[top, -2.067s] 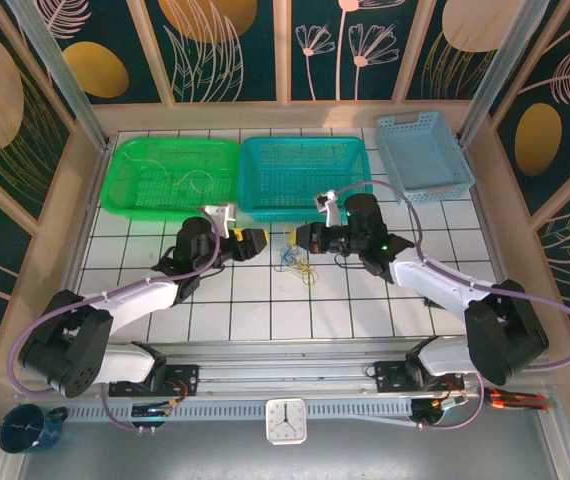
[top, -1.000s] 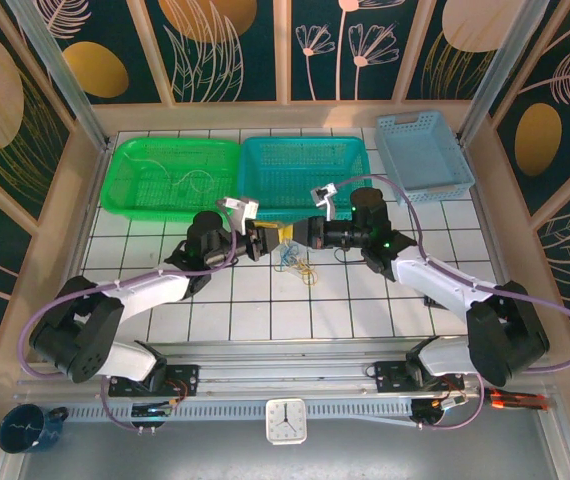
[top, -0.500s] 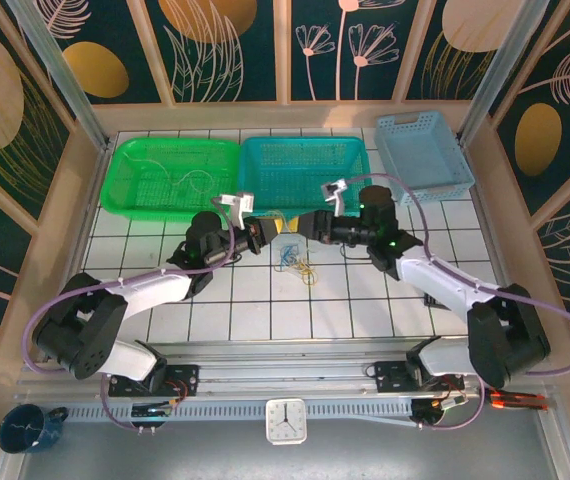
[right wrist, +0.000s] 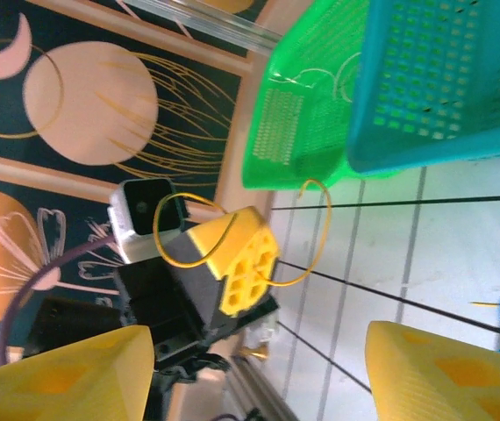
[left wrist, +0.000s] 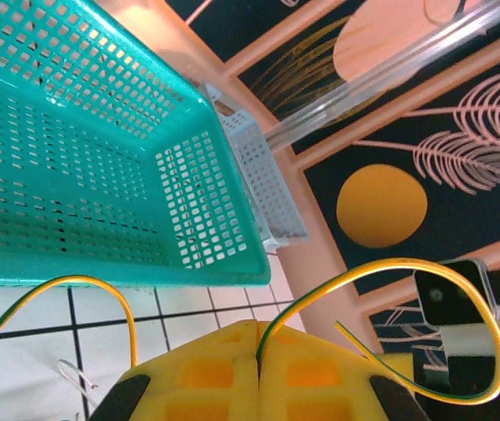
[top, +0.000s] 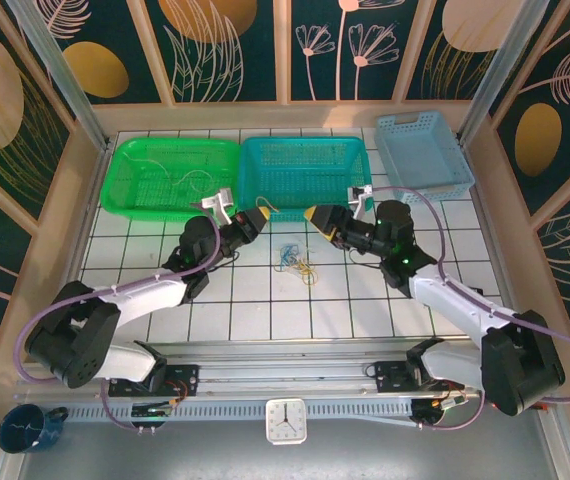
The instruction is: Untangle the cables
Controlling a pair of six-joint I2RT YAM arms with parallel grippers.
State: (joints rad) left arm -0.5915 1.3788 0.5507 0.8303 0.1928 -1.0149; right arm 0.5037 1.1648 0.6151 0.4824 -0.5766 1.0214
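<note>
Up close, yellow cable (left wrist: 390, 260) between closed left fingers (left wrist: 206, 368), right fingers (right wrist: 443, 368) apart

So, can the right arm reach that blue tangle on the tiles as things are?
Probably yes: the right gripper is open and empty, the blue tangle lies uncovered nearby, and the left gripper, shut on a yellow wire, is off to one side.

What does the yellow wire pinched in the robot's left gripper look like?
The yellow wire is thin and bendy, with a dark green stripe along it. The left gripper is shut on its middle, between chunky yellow fingertips. One side curls round in a big open loop. The other side arches over the white tiles. It is held up near the teal basket.
</note>
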